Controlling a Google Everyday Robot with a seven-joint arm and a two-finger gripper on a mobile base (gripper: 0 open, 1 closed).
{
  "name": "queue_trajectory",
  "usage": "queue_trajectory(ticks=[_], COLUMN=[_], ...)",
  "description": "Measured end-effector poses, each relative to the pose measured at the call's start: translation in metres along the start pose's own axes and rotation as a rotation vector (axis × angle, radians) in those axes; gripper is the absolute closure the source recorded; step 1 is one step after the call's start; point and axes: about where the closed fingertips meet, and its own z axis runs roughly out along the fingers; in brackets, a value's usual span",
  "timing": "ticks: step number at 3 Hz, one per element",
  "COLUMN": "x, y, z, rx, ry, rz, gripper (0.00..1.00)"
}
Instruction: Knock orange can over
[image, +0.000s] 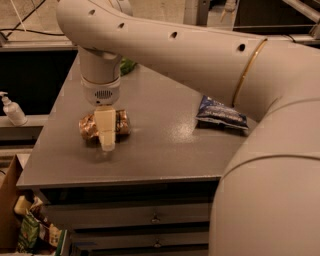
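Note:
The orange can (89, 125) lies on its side on the grey table (165, 150), near the front left. It is copper-orange with dark lettering. My gripper (107, 135) hangs straight down from the white wrist and sits right over the middle of the can, hiding that part. The can's two ends show to the left and right of the gripper. My big white arm crosses the top and right of the view.
A blue snack bag (221, 114) lies at the table's right, beside my arm. A green item (127, 65) shows behind the wrist at the back. A pump bottle (12, 110) stands on a ledge to the left. Drawers (155, 217) and a cardboard box (10, 200) sit below.

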Motion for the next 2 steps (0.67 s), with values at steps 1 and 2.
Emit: queue_trajectory(ticks=[1,2], x=[0.0010,0.0076], y=[0.0014,0.0038], z=[0.0003,-0.0034], rx=[0.000,0.011], ry=[-0.007,-0.035], rz=[0.007,0.041], gripper=[0.00,0.00])
